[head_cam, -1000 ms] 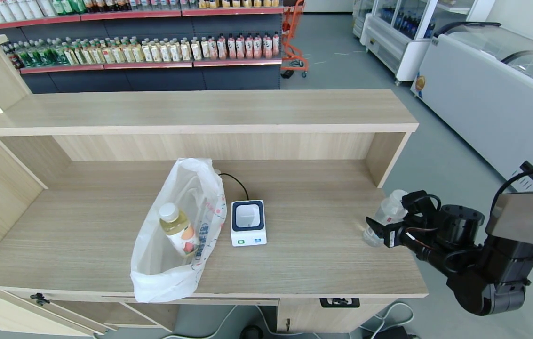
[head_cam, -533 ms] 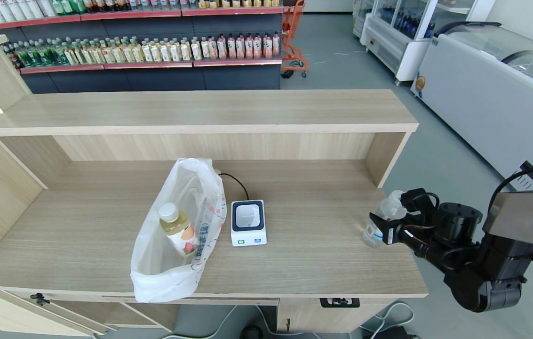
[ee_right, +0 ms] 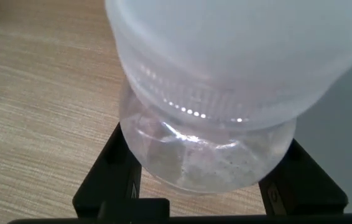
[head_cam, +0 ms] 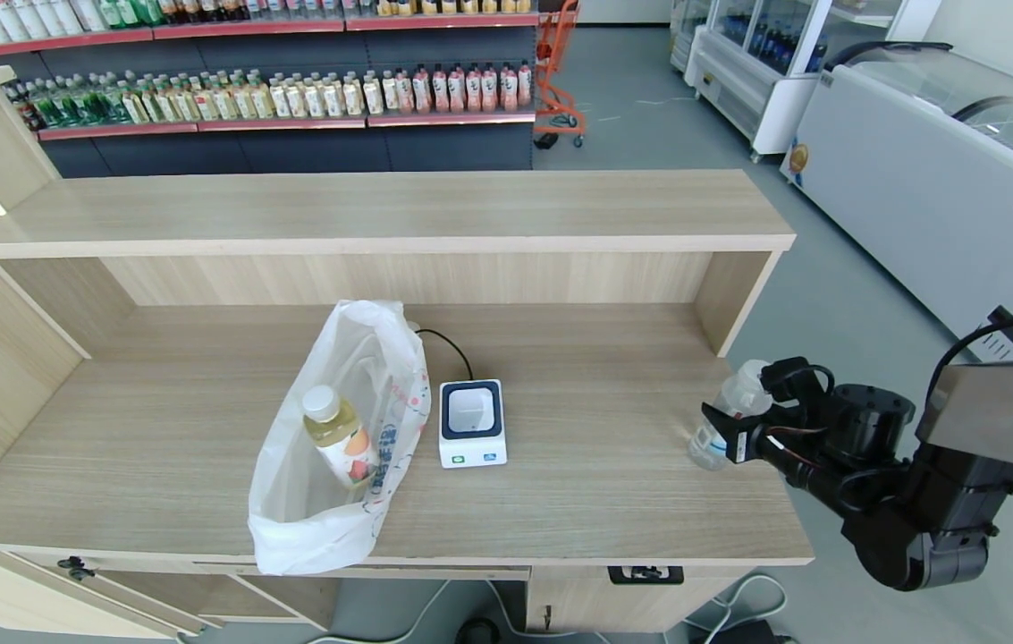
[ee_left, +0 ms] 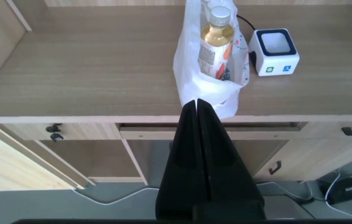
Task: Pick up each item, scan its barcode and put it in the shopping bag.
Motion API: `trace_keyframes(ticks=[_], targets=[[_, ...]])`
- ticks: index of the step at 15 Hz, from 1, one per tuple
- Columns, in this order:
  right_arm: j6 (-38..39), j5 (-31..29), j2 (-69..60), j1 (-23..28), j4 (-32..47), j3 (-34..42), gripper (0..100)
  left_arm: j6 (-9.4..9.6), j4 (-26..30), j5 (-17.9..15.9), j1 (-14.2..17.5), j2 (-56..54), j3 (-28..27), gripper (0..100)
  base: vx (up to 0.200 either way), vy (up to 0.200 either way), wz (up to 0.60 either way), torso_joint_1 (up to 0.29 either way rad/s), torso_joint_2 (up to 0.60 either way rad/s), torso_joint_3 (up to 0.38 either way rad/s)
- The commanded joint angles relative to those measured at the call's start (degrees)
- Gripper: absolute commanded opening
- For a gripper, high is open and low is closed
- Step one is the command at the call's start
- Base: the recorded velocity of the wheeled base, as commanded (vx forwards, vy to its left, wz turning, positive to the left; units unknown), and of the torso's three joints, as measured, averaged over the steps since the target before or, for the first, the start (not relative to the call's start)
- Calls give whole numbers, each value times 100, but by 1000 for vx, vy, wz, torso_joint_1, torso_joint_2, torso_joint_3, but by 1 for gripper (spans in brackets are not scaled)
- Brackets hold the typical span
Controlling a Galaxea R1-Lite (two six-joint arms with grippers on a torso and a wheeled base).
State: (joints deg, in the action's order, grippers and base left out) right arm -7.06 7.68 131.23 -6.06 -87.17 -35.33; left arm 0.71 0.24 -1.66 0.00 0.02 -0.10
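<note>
**Right of the scanner: clear bottle clamped in the right end effector**

Well to the right of the white square barcode scanner with a dark blue rim [head_cam: 471, 422], near the end of the light wooden worktop [head_cam: 578, 501], we see the right end effector [head_cam: 743, 407] clamped on a clear plastic bottle with a white cap [head_cam: 721, 420]. The bottle is upright, cap up. We cannot tell whether its base touches the worktop. In the right wrist view the black fingers [ee_right: 111, 174] sit on either side of the bottle's clear body [ee_right: 207, 143].

Just left of the scanner lies the white plastic shopping bag [head_cam: 309, 523], mouth open. Inside it leans a bottle of pale yellow drink with a white cap [head_cam: 338, 434].

Nearer us than the scanner, off the worktop's front edge, the left end effector [ee_left: 197, 107] has its black fingers pressed together, holding nothing.
</note>
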Motion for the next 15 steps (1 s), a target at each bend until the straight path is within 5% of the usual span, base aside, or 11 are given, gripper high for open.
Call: trace_keyframes(ticks=[1, 4, 7, 11, 15], targets=[[319, 128, -845, 26, 421, 61, 0, 0, 2, -1, 0, -2, 1, 0, 0, 0, 0, 0, 0, 0], [1347, 691, -3051, 52, 2987, -88, 0, 0, -7, -1, 0, -2, 1, 0, 0, 0, 0, 0, 0, 0], [2077, 2027, -4835, 17, 5457, -756, 0, 0, 2, -1, 0, -2, 1, 0, 0, 0, 0, 0, 0, 0], [3017, 3864, -5943, -422, 6810, -1952, 0, 0, 2, -1, 0, -2, 1, 0, 0, 0, 0, 0, 0, 0], [3114, 4945, -6461, -853, 7118, -2013, 0, 0, 2, -1, 0, 6, 1, 0, 0, 0, 0, 0, 0, 0]])
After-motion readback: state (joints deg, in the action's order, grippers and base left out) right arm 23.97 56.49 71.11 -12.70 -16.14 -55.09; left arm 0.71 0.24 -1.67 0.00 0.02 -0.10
